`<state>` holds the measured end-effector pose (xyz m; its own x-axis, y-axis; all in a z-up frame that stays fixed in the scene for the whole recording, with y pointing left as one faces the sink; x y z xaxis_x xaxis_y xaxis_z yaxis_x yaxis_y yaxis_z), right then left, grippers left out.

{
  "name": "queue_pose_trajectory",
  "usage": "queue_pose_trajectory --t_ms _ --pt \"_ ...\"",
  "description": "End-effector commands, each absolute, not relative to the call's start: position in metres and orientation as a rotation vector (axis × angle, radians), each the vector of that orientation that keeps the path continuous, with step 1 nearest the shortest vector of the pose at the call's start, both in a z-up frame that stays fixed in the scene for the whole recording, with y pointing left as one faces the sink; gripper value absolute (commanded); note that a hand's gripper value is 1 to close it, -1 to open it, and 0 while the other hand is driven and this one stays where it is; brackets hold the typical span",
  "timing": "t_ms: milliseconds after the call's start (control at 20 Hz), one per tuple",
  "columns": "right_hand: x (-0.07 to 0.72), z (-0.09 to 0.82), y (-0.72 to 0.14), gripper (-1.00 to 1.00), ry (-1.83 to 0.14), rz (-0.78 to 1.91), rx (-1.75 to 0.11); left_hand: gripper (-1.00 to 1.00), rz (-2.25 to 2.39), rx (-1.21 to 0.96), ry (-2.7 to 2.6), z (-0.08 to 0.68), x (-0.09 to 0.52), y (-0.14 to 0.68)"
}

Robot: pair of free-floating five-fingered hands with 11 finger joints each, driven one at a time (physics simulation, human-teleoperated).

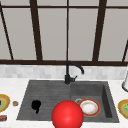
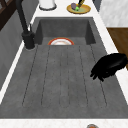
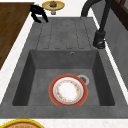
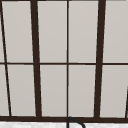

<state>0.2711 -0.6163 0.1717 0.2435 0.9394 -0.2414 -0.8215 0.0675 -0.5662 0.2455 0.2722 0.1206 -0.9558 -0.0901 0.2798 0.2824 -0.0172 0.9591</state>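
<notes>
My left hand [image 1: 36, 105] hovers over the front part of the grey draining board [image 1: 47, 91], left of the basin. It holds nothing. In the left side view the left hand [image 2: 110, 65] hangs by the board's right edge with its fingers drooping loosely. In the right side view the left hand [image 3: 37, 12] is at the board's far corner, fingers pointing down. A white plate with a red-orange rim [image 1: 89, 107] lies flat in the basin [image 3: 37, 75] beside the drain. A big red ball [image 1: 67, 115] shows at the sink's front edge.
A black tap [image 1: 71, 71] stands behind the sink. Yellow plates with food sit on the counter at the left [image 1: 3, 102] and right [image 1: 123, 107]. A small round item [image 1: 15, 103] lies left of the sink. A white jar [image 2: 47, 4] stands at the far right.
</notes>
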Motion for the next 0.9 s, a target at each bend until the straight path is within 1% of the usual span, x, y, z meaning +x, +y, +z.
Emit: queue_pose_trajectory --t_ms 0,200,400,700,850 --pt "0.274 0.164 -0.613 -1.00 -0.177 1.220 -0.672 0.00 -2.061 -0.203 -1.999 0.121 0.246 0.272" --pt "0.288 0.180 -0.605 -1.00 -0.169 1.216 -0.749 0.00 -2.061 -0.203 -1.999 0.121 0.246 0.272" --pt "0.301 0.187 -0.597 -1.00 -0.125 1.217 -0.758 0.00 -2.061 -0.203 -1.999 0.121 0.246 0.272" --pt "0.316 0.153 -0.580 -1.00 -0.085 1.237 -0.763 0.00 -2.061 -0.203 -1.999 0.121 0.246 0.272" --pt "0.328 0.139 -0.589 -1.00 -0.085 1.210 -0.822 0.00 -2.061 -0.203 -1.999 0.121 0.246 0.272"
